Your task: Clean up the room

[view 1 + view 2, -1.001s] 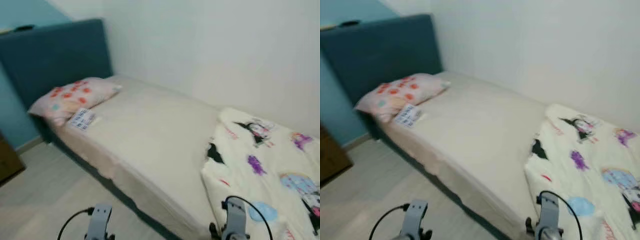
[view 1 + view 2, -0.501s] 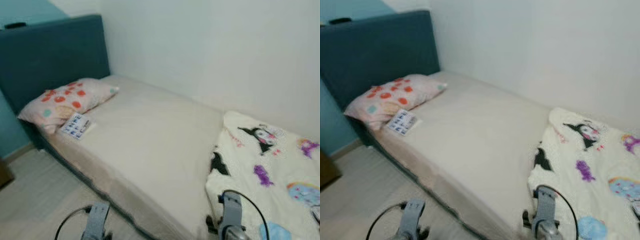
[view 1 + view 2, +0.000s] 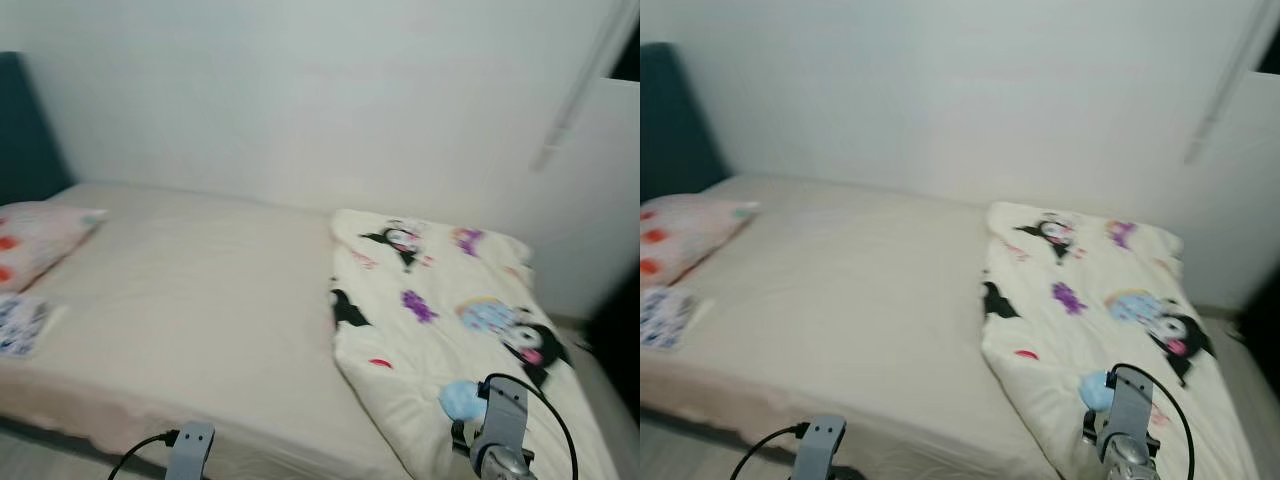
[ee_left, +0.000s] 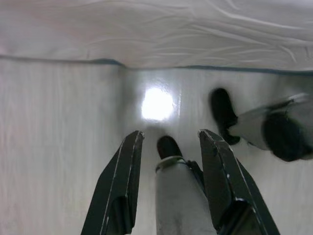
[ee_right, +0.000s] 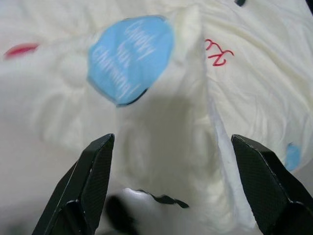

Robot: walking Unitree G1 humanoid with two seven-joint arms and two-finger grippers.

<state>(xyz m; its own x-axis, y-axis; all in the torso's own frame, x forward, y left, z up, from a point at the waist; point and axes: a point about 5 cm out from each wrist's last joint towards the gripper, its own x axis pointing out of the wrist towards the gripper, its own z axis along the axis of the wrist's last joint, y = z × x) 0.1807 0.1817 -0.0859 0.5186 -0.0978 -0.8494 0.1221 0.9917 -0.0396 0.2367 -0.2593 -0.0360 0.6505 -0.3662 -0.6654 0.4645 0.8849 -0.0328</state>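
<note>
Since a second ago the head camera has swung to the right along the bed (image 3: 200,330): the teal headboard (image 3: 25,140) now sits at the far left edge, and the cartoon-print blanket (image 3: 440,320), then at the right edge, lies near the middle of the view. That blanket, cream with black, purple and blue figures, is spread in a rumpled heap over the foot end of the bed, against the white wall (image 3: 320,90). At the head end lies a pink pillow with red spots (image 3: 35,240), and just beside it, nearer the bed's front edge, a small printed card (image 3: 20,325). The right gripper (image 5: 171,196) hangs over the blanket near a blue patch, fingers spread wide and holding nothing. The left gripper (image 4: 168,186) points down at the pale floor (image 4: 58,147) beside the bed's edge, fingers apart and empty.
</note>
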